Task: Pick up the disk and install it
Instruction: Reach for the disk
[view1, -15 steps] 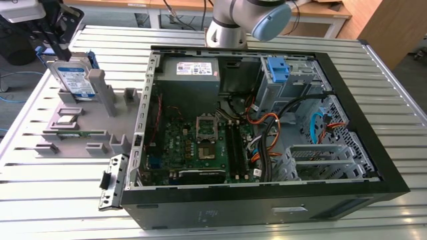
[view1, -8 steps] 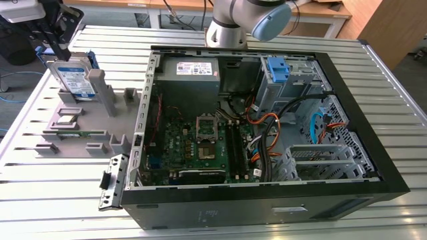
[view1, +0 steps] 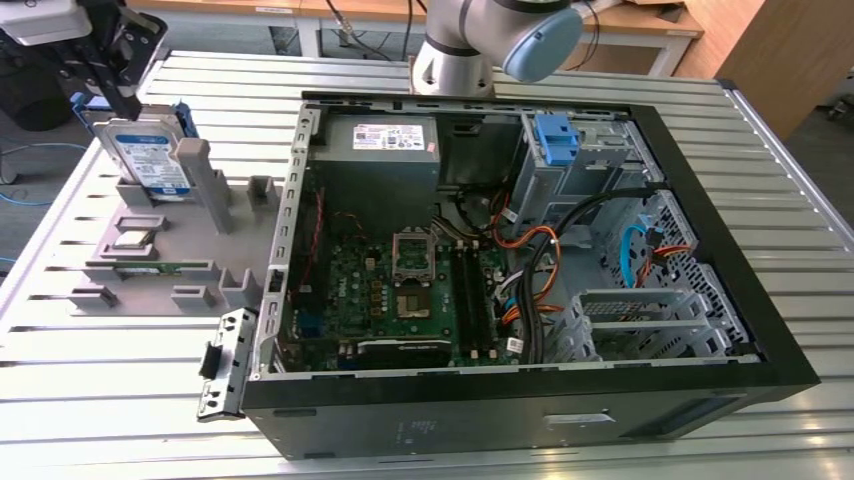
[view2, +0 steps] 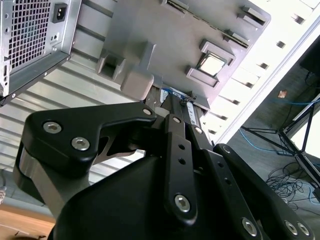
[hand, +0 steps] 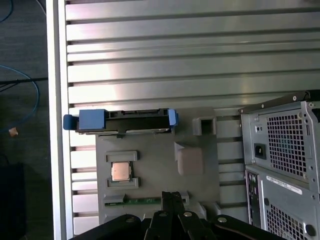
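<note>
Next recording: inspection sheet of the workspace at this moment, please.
Surface: slatted metal table.
Job's things: disk standing on edge in the grey fixture, beside the open computer case.
Clutter: processor chip and memory stick in the fixture.
Hand: hand shut, above the disk, holding nothing.
Cables: orange and black wiring inside the case; blue cable on the floor.
Surroundings: wooden bench behind the table.

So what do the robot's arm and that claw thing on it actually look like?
The arm is a smooth silver-grey tube with a rounded light-blue cap on its joint. The gripper is matte black, built from flat, angular link bars hinged together and studded with shiny silver bolt heads.
</note>
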